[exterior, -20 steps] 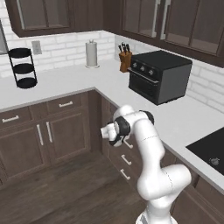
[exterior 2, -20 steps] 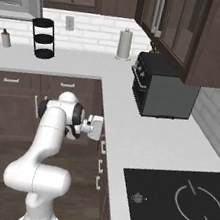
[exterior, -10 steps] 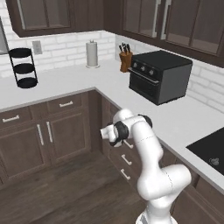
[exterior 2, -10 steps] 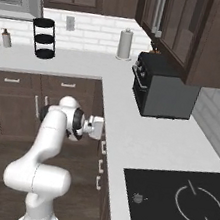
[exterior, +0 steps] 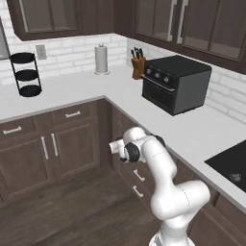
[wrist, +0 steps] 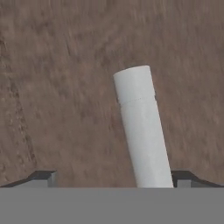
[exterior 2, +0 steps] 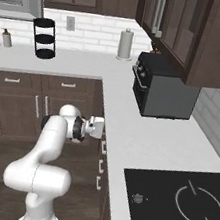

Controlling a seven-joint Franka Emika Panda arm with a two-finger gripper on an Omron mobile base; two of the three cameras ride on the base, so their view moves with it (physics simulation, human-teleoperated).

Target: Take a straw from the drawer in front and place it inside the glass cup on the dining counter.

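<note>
My gripper [wrist: 116, 177] is open and close up against the dark brown drawer [wrist: 65, 87]. Its silver bar handle [wrist: 140, 122] runs up between the two fingertips [wrist: 43, 177], nearer the right one, and nothing is clamped. In the right base view the gripper [exterior 2: 102, 128] points at the cabinet front just under the worktop edge, above the small handles of the lower drawers [exterior 2: 101, 166]. In the left base view my arm [exterior: 144, 149] covers that spot. The straw, the glass cup and the dining counter are out of view.
An L-shaped white worktop [exterior: 192, 129] carries a black toaster oven [exterior: 175, 81], a knife block [exterior: 138, 67], a paper towel roll [exterior: 101, 58] and a black tiered rack [exterior: 26, 74]. A black cooktop [exterior 2: 176, 209] lies at the right. Wooden floor [exterior: 72, 211] spreads below.
The arm has sunk slightly and the hand has edged a little closer to the drawer front. The jaws stay open.
</note>
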